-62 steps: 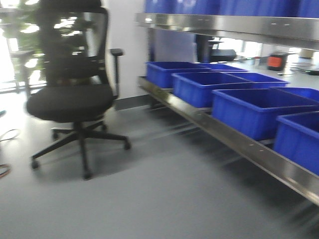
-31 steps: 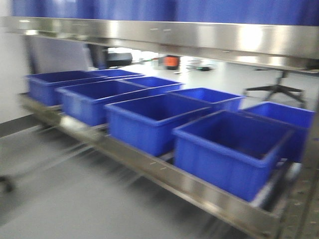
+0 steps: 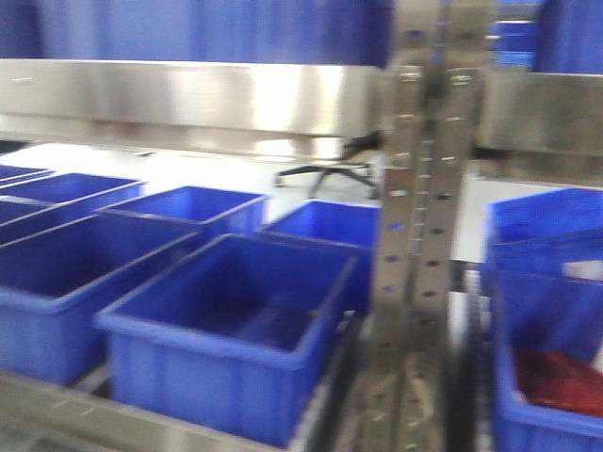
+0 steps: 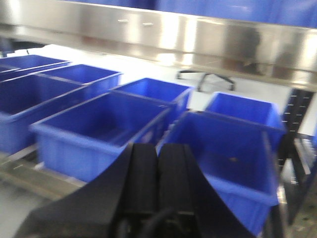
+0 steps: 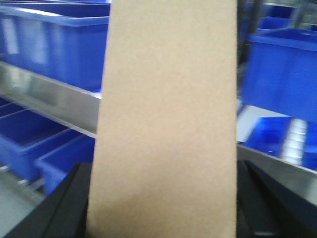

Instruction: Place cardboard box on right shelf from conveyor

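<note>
The tan cardboard box (image 5: 166,114) stands upright and fills the middle of the right wrist view. My right gripper (image 5: 163,203) is shut on it, with black fingers (image 5: 67,208) showing at both its sides. Behind it runs a steel rail (image 5: 49,94). The right shelf (image 3: 188,99) shows its broad polished front rail across the front view, bolted to perforated uprights (image 3: 415,235). My left gripper (image 4: 158,163) is shut with nothing in it, its pads pressed together in front of the bins. The conveyor is out of view.
Several open blue bins (image 3: 226,330) sit in rows on the lower shelf level (image 4: 104,129). A bin right of the uprights holds something red (image 3: 561,381). More blue bins stand above the rail. An office chair base (image 3: 325,174) shows on the floor behind the shelf.
The front view has swung right: the office chair and open floor left the frame, and the bins, rail and uprights now fill it, much closer.
</note>
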Robot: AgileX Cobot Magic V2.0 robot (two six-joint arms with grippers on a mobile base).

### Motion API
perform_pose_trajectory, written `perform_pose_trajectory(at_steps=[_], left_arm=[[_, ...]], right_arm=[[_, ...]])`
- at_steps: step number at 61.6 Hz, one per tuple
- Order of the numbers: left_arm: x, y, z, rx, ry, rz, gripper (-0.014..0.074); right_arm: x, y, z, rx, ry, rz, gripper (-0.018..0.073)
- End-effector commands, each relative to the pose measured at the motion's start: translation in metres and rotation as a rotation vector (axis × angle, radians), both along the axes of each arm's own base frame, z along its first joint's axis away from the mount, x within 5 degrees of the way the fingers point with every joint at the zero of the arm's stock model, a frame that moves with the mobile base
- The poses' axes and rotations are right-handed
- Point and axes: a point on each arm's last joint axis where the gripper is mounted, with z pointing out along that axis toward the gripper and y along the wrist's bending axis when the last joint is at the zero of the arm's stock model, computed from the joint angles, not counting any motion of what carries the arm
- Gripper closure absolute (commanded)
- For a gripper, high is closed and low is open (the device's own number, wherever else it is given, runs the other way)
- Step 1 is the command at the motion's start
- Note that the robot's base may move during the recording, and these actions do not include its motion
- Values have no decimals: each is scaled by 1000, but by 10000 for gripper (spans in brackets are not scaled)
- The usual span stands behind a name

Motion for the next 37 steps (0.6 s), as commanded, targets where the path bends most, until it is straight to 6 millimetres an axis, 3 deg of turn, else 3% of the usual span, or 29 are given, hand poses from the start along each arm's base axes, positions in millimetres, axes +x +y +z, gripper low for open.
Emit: perform_pose_trajectory(at_steps=[1, 37], left_arm=[[-1, 1, 6, -7, -93, 11, 712], [-1, 1, 6, -7, -93, 11, 713]], right_arm=[[0, 0, 17, 7, -118, -2, 353], [0, 0, 17, 7, -118, -2, 353]])
